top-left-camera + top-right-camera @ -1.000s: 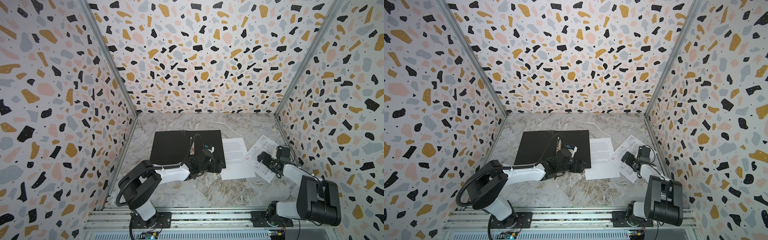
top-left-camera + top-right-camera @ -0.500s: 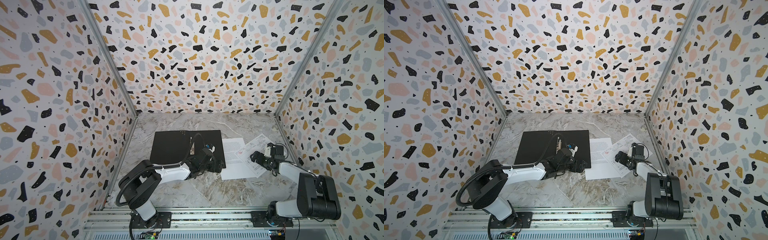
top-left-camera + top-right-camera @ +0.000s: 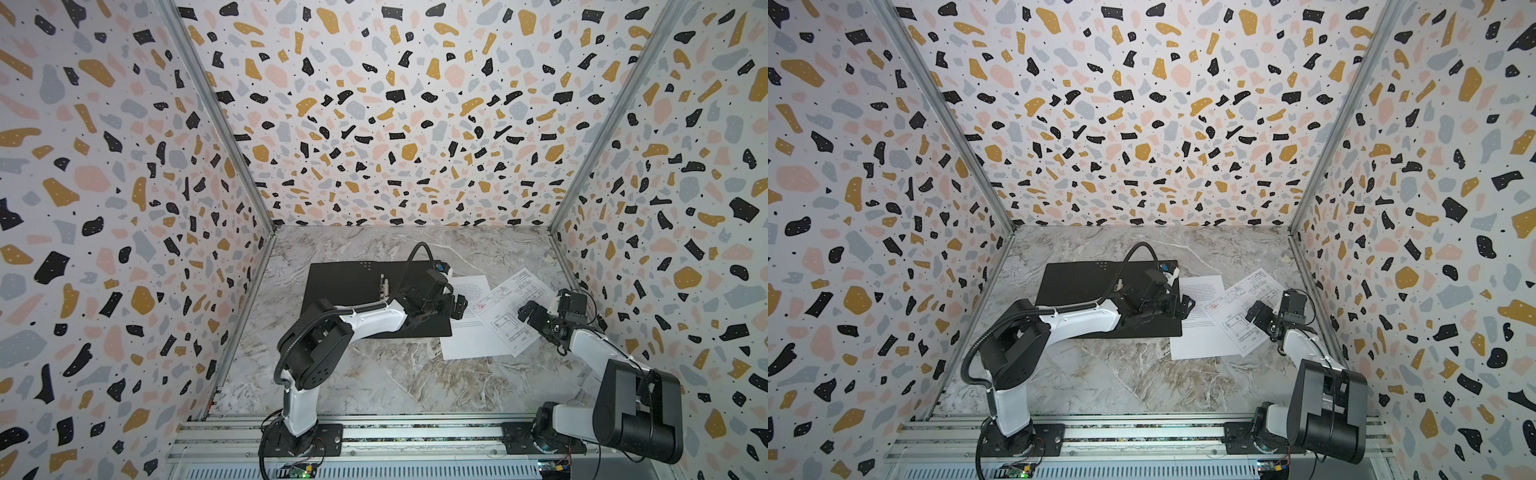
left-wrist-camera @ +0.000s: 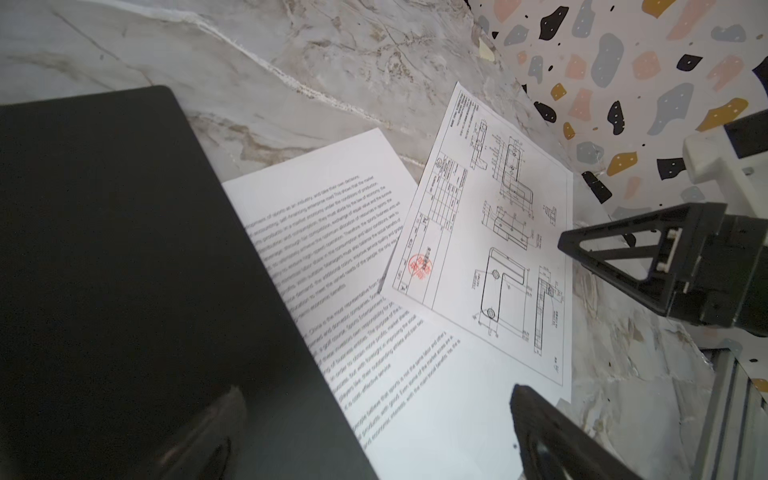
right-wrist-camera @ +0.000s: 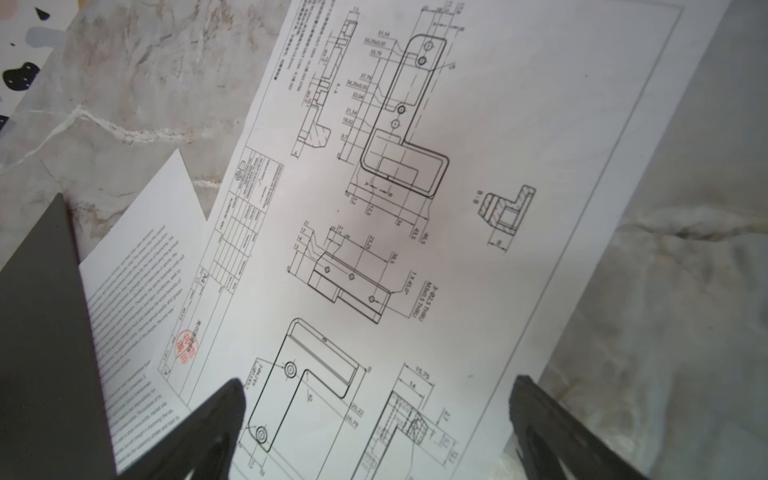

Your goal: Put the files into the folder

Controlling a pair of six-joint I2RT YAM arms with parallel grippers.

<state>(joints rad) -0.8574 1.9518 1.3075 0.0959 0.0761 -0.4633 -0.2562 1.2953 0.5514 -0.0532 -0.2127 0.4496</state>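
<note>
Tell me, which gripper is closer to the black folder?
Left. The left gripper hangs over the edge of the folder beside the text sheet; the right gripper is farther off, above the drawing sheet.

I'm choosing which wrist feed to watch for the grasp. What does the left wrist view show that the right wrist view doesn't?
Left wrist only: the right gripper seen from outside, open, by the drawing sheet, plus a wide stretch of the folder. Right wrist only: the drawing's dimension figures, close enough to read. Both: the drawing sheet overlapping the text sheet, whose edge runs under the folder.
</note>
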